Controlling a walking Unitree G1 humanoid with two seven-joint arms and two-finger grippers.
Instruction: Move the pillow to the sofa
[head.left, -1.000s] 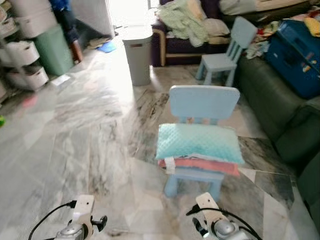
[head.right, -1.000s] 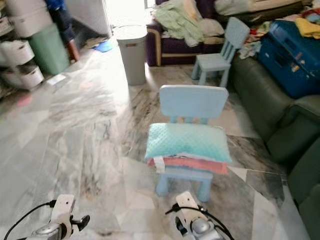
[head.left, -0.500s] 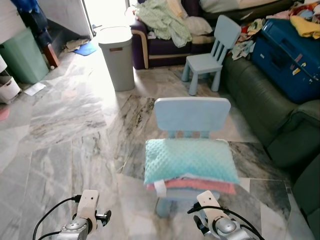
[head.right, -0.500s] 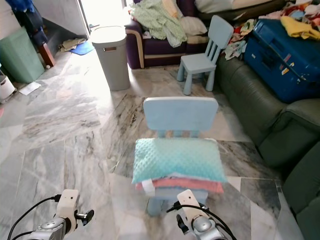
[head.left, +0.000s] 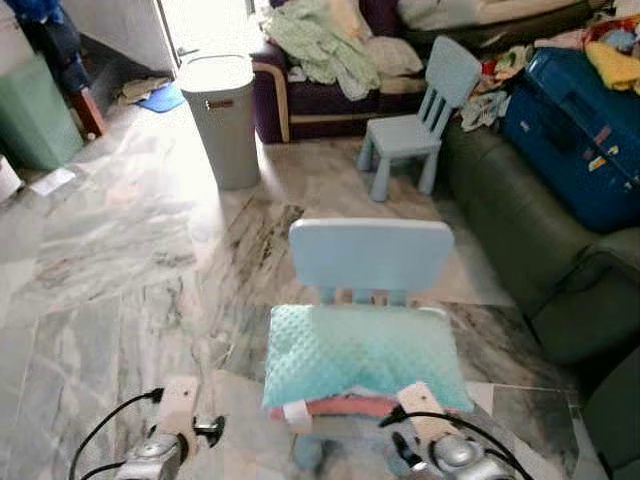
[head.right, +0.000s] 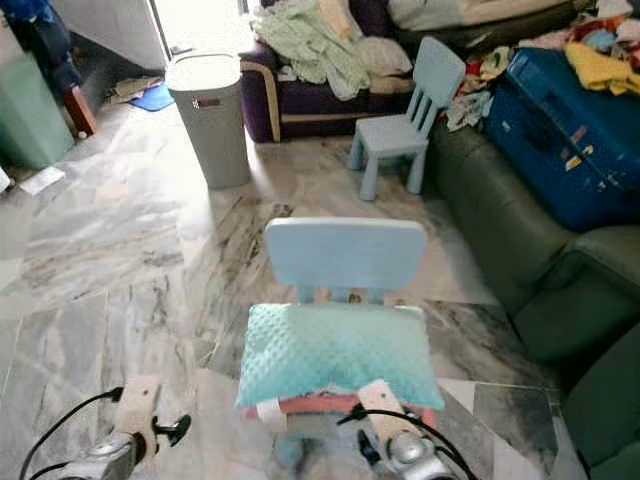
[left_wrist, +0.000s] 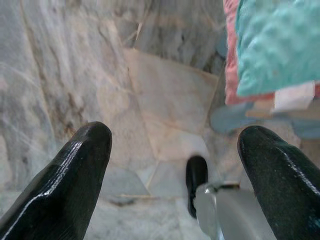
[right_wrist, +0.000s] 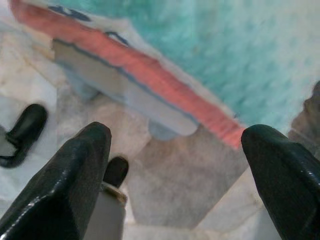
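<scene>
Sofa: dark green leather sofa (head.left: 545, 225) along the right of the room, a blue suitcase (head.left: 585, 115) taking up part of its seat; the goal, well apart from the pillow.
Floor: grey veined marble floor (head.left: 110, 250), open between robot and chair, leaving room to step in close.
Chair: small pale blue plastic child's chair (head.left: 372, 262) directly ahead, backrest on the far side, so the seat is reachable from the near edge.
Pillow: teal dimpled fabric pillow (head.left: 362, 355) lying flat on the chair seat, stacked on a coral-pink cushion (head.right: 330, 405); untouched.
Right gripper (right_wrist: 175, 165): low at the chair's near edge, jaws spread wide, pointing at the stacked edges, probably lining up for a grasp.
Left gripper (left_wrist: 172, 165): beside the chair's left front corner over bare floor, jaws spread wide, pillow edge off to one side.
Change: chair and pillow lower and nearer than half a second ago, right wrist now overlapping the pillow's front edge; whole scene shifted, so a camera advance, not a moved chair.
</scene>
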